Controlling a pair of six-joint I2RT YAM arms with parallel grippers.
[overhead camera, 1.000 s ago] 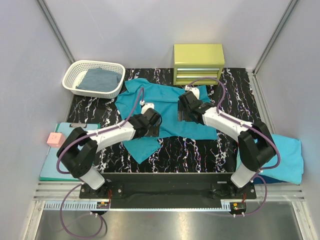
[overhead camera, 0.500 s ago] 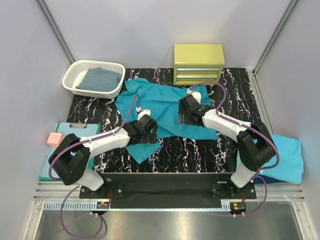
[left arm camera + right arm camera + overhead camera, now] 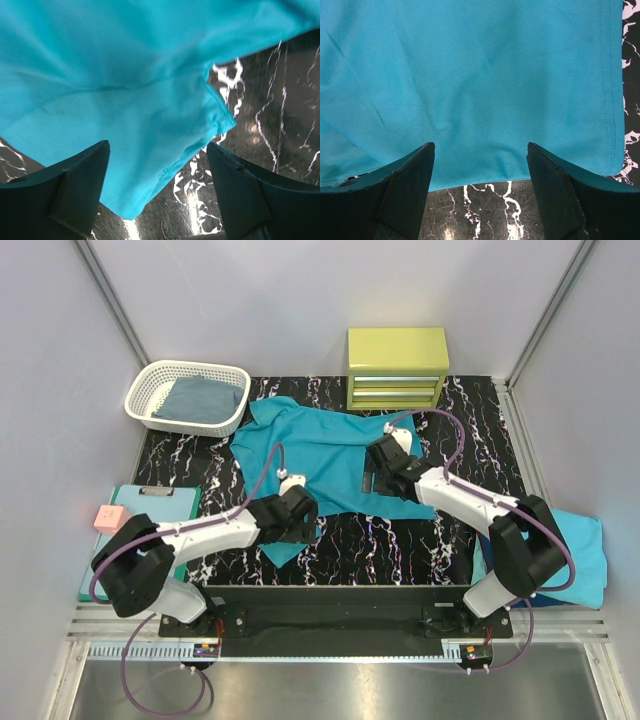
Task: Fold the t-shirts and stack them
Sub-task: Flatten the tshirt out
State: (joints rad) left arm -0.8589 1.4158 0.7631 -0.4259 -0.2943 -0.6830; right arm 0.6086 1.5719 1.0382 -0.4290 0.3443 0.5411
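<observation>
A teal t-shirt [image 3: 320,445] lies spread and rumpled on the black marbled table [image 3: 400,540]. My left gripper [image 3: 288,524] hovers open over the shirt's near left corner. In the left wrist view that pointed corner [image 3: 145,165] sits between the wide-apart fingers [image 3: 75,185] of the left gripper [image 3: 157,149]. My right gripper [image 3: 382,478] is open above the shirt's near right hem. In the right wrist view the hem [image 3: 485,175] runs straight across between the spread tips of the right gripper [image 3: 480,146]. Neither gripper holds cloth.
A white basket [image 3: 150,390] at the back left holds a folded dark blue shirt [image 3: 200,400]. A yellow-green drawer box [image 3: 397,368] stands at the back. At the left lie a mint clipboard [image 3: 150,505] and a pink cube [image 3: 108,518]. A lighter turquoise shirt [image 3: 575,555] lies at the right edge.
Both grippers have moved toward the near edge of the shirt, the left one from the shirt's middle to its near left corner. Both stay open.
</observation>
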